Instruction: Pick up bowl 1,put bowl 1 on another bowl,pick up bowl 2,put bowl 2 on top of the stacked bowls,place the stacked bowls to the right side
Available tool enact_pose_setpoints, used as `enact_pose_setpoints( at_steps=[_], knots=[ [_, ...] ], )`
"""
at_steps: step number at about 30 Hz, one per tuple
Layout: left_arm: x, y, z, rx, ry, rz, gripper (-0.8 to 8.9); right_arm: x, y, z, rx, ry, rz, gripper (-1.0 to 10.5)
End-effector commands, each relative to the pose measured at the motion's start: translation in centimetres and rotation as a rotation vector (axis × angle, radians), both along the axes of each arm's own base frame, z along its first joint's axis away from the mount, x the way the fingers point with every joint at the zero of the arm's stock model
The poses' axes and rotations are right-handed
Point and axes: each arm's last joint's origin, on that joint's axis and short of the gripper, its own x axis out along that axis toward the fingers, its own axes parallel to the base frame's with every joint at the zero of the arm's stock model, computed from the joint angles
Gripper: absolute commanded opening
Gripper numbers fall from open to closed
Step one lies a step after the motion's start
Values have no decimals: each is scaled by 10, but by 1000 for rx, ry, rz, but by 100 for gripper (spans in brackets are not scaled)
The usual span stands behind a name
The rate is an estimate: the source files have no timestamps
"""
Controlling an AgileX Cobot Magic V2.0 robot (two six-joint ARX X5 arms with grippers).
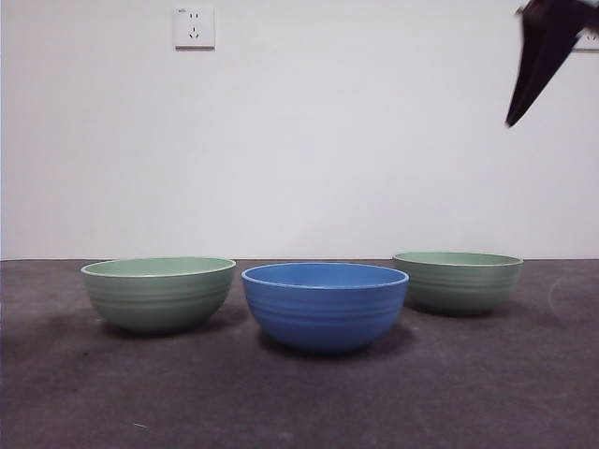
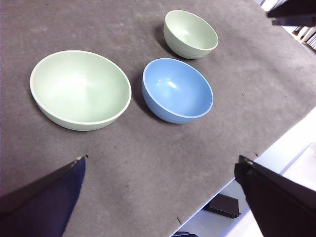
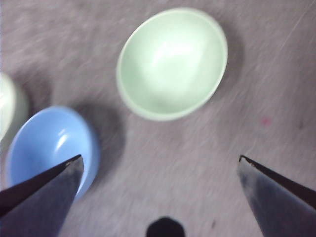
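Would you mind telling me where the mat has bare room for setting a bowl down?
Bare mat lies in front of all three bowls. It is crowded where the blue bowl sits between the nearer green bowl and the farther green bowl.

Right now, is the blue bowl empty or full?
Empty: the left wrist view shows the blue bowl's bare inside, nothing in it.

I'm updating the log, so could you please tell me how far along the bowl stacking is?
Nothing is done yet: the blue bowl and both green bowls stand apart on the table, unstacked. In hand: the right gripper, open and empty, is above the green bowl on the right; the left gripper waits open. Left: both stackings, then moving the stack right.
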Motion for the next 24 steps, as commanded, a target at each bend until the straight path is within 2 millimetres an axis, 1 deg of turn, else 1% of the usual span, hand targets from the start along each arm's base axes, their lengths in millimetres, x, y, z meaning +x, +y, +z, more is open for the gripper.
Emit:
enact_pose_setpoints(
  at_steps=[1,2,5,7,9,11,13,17,19,20,23,24],
  knots=[
    [0,0,1,-4,-5,3,696,27,2,-7,-31,40,-27,595],
    [0,0,1,-4,-5,3,696,38,3,-10,-37,56,-31,594],
    [0,0,1,-4,-5,3,696,64,6,-22,-44,99,-32,593],
    [0,0,1,-4,-5,3,696,77,7,-32,-67,117,-44,586],
    [0,0,1,-4,-5,4,696,88,8,-44,-87,131,-55,534],
    [0,0,1,-4,-4,4,696,97,9,-57,-88,143,-54,522],
    [0,0,1,-3,-4,4,696,102,9,-66,-91,157,-54,519],
    [0,0,1,-3,-4,5,696,110,10,-84,-97,194,-54,418],
    [0,0,1,-3,-3,5,696,113,10,-89,-97,196,-54,393],
    [0,0,1,-2,-2,6,696,114,11,-90,-97,192,-54,358],
    [0,0,0,-2,6,6,696,116,11,-91,-93,170,-53,163],
    [0,0,0,-2,7,6,696,117,11,-90,-92,165,-53,139]
  ],
)
